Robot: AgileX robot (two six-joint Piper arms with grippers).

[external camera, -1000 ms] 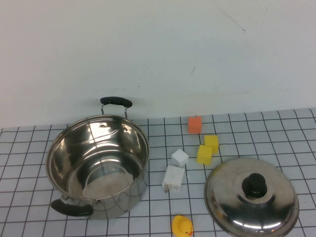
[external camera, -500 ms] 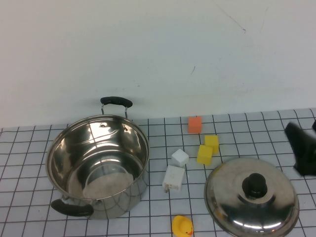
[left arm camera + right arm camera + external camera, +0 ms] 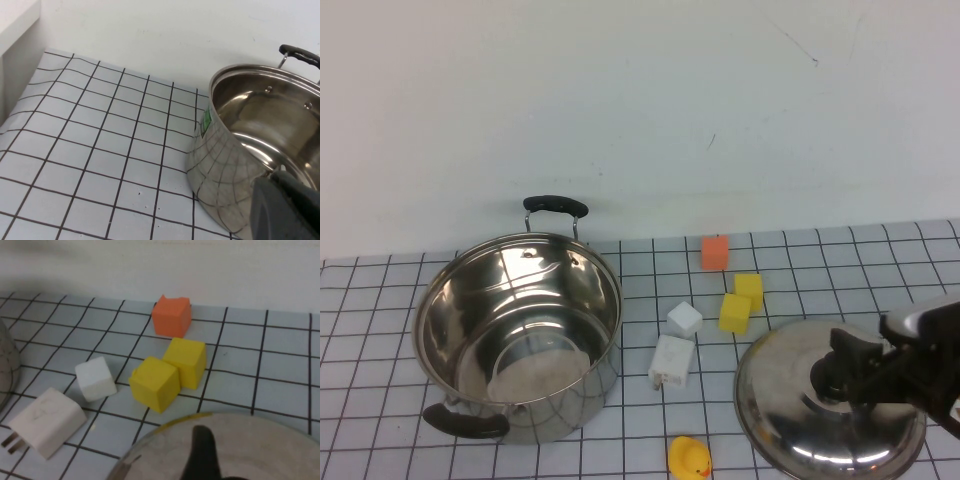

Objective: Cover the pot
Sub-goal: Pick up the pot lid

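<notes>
The pot [image 3: 517, 335], a large shiny steel stockpot with two black side handles, stands open and empty on the left of the grid mat. It also shows in the left wrist view [image 3: 250, 150]. The domed steel lid [image 3: 790, 420] with a black knob [image 3: 828, 378] lies flat on the mat at the front right. My right gripper [image 3: 842, 362] is open, low over the lid, right at the knob. In the right wrist view the lid [image 3: 240, 450] fills the near edge. My left gripper [image 3: 287, 210] sits close beside the pot's wall, out of the high view.
Between pot and lid lie a white charger plug [image 3: 671, 361], a white cube [image 3: 684, 319], two yellow cubes [image 3: 734, 312], an orange cube [image 3: 714, 252] and a yellow rubber duck [image 3: 688, 458]. A white wall stands behind the mat.
My right arm came in from the right edge and moved left and down, from beside the lid to over its knob. Pot, lid and blocks have not moved.
</notes>
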